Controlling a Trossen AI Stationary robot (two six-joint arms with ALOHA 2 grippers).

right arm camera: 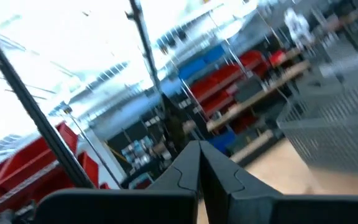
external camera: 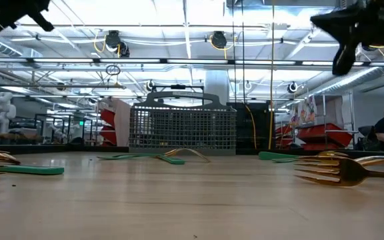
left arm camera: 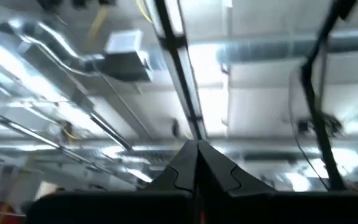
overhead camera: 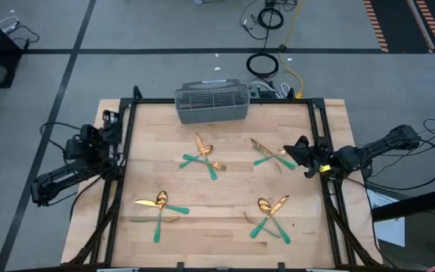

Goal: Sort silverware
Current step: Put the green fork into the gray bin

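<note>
My right gripper (overhead camera: 300, 145) hangs clenched and empty over the table's (overhead camera: 225, 242) right edge, just beside one cluster of silverware (overhead camera: 272, 155). Three more clusters (overhead camera: 202, 159) lie crossed on the wood, apart from the wire caddy (overhead camera: 211, 103) at the back edge. My left gripper (overhead camera: 115, 117), also closed, waits off the left side.

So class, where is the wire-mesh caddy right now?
In the high view, the caddy stands at the table's far edge, centred, beyond the silverware.
</note>
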